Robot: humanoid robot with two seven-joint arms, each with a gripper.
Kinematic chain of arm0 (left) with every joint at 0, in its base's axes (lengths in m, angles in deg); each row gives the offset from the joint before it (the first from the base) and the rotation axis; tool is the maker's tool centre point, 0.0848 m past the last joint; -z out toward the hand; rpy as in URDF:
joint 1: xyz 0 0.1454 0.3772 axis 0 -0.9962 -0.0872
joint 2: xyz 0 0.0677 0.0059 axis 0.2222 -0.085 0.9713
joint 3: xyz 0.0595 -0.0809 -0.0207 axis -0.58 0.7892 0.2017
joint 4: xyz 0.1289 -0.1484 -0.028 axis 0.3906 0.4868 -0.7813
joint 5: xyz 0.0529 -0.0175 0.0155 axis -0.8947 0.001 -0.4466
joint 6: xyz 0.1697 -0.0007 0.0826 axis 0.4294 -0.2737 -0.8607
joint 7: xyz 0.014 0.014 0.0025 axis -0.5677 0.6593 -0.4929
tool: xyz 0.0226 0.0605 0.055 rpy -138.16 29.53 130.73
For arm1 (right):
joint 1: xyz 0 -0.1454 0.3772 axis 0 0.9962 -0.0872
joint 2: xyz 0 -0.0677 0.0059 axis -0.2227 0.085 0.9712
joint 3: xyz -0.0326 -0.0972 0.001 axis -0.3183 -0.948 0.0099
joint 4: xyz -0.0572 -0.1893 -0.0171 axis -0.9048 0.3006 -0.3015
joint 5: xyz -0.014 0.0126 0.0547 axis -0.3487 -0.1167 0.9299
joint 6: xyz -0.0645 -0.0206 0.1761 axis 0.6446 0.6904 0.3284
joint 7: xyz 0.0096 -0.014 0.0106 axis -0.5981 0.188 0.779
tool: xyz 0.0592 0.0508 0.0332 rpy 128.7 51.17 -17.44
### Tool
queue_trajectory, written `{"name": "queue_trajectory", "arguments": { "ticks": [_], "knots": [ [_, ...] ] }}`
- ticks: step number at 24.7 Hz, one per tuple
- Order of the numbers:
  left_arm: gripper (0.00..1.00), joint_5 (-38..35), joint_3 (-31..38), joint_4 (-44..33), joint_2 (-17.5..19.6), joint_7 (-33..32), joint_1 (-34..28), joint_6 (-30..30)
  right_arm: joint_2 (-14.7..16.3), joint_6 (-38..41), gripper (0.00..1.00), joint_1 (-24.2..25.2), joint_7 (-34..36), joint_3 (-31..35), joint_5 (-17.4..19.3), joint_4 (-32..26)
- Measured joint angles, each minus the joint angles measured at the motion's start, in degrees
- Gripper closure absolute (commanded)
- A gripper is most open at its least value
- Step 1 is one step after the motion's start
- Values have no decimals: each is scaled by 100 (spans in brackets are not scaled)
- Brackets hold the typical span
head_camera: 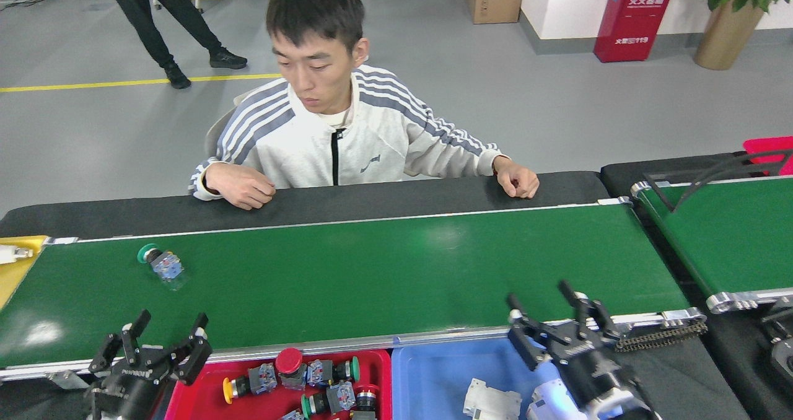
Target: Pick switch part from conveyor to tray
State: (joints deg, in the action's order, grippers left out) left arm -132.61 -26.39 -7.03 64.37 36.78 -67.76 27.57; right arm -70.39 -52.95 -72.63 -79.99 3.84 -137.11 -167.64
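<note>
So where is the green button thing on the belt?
In the head view, the green-capped switch part lies alone on the conveyor, far left, just beyond the open left gripper.

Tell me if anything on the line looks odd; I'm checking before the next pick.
Nothing stands out. One green-capped switch part lies on its side on the conveyor, far left; the others lie in the red tray.

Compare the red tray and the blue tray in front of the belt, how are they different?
The red tray sits left of the blue tray, edge to edge. The red tray holds several push-button switches with red, green and yellow caps; the blue tray holds two white parts and is otherwise mostly bare. The right end effector hangs over the blue tray's far side; the left end effector is beside the red tray. Both trays lie just below the conveyor.
</note>
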Motion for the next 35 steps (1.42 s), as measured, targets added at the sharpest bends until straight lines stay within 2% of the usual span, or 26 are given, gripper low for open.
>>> {"name": "queue_trajectory", "arguments": {
  "ticks": [5,9,18,19,21,22,25,28,35],
  "knots": [
    [0,-85,-167,1462,368,-20,976,613,128,-631,0,-2,76,-7,-7,5],
    [0,-85,-166,2160,675,-42,1090,861,321,-697,0,-89,85,-48,5,88],
    [4,-62,-160,3882,1163,417,1879,1481,353,-655,0,-360,93,-361,8,197],
    [10,-59,-160,4039,1199,454,1957,1524,360,-653,0,-407,93,-402,8,240],
    [32,-36,-137,4242,1255,530,2022,1587,392,-650,0,-528,95,-494,8,354],
    [47,-28,-127,4295,1269,588,2028,1603,403,-649,0,-574,96,-526,8,393],
    [75,63,-118,4445,1276,779,2046,1623,408,-646,0,-637,98,-563,8,470],
    [83,297,-124,4507,1290,859,2049,1643,408,-645,0,-637,99,-565,8,477],
    [85,391,-157,4448,1288,964,1971,1589,408,-644,0,-633,101,-571,14,477]
  ]
}}
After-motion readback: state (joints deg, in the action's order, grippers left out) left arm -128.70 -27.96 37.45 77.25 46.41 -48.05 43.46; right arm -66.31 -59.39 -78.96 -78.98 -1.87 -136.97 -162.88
